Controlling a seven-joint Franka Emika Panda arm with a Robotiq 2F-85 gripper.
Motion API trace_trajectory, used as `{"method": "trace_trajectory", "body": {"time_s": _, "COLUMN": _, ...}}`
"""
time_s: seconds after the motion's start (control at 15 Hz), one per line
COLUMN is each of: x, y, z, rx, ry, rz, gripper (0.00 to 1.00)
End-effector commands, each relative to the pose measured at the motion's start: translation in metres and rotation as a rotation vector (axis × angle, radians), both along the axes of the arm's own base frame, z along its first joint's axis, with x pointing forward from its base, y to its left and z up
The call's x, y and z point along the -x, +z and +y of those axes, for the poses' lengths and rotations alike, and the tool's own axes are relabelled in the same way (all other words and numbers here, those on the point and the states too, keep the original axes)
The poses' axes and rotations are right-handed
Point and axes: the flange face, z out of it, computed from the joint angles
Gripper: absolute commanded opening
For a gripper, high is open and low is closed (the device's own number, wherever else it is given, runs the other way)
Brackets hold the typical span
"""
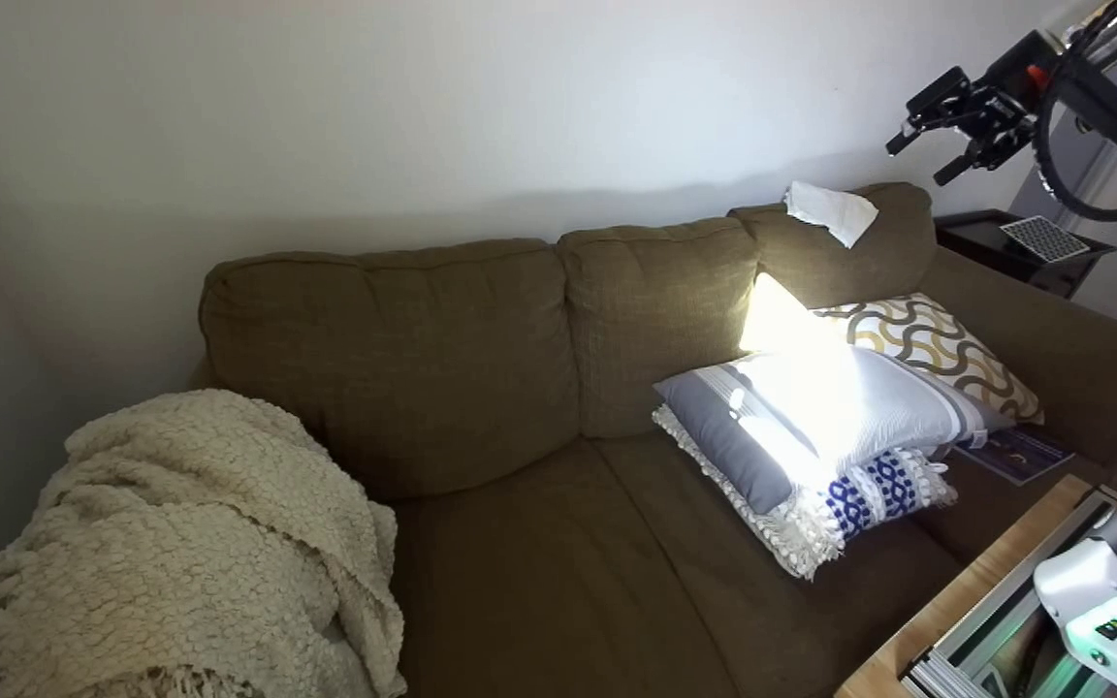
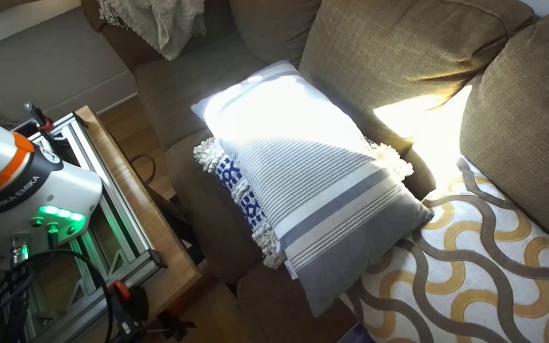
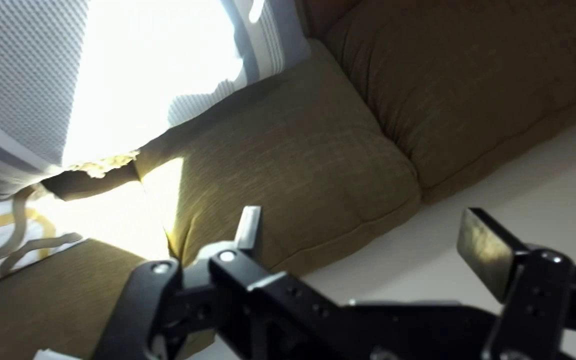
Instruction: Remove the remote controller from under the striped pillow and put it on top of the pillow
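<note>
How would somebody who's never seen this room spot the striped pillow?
Find the brown couch, then its wavy-patterned pillow. Next to that, the striped pillow lies on top of a fringed blue-and-white pillow. Unlike both neighbours, it shows solid grey ends and straight stripes.

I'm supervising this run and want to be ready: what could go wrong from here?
No remote shows in any view, so the tool may have to search blindly. Tassels on the fringed pillow beneath the striped pillow might catch the tool. Glare on the striped pillow could hide edges.
</note>
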Motion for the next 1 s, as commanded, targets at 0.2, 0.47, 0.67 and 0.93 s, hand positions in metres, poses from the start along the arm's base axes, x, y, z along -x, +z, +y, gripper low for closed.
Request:
{"method": "trace_trajectory", "body": {"time_s": 0.2, "x": -0.016, "y": 0.014, "z": -0.102, "rx": -0.064, "ry": -0.057, "rz": -0.045, "gripper": 1.00}}
{"method": "trace_trajectory", "body": {"time_s": 0.47, "x": -0.013, "y": 0.015, "z": -0.108, "rx": -0.056, "ry": -0.067, "rz": -0.046, "gripper": 1.00}}
{"method": "trace_trajectory", "body": {"time_s": 0.67, "x": -0.022, "y": 0.013, "z": -0.110, "rx": -0.058, "ry": -0.064, "rz": -0.033, "gripper": 1.00}}
{"method": "trace_trajectory", "body": {"time_s": 0.93, "x": -0.023, "y": 0.013, "z": -0.111, "rx": -0.057, "ry": -0.065, "rz": -0.034, "gripper": 1.00}}
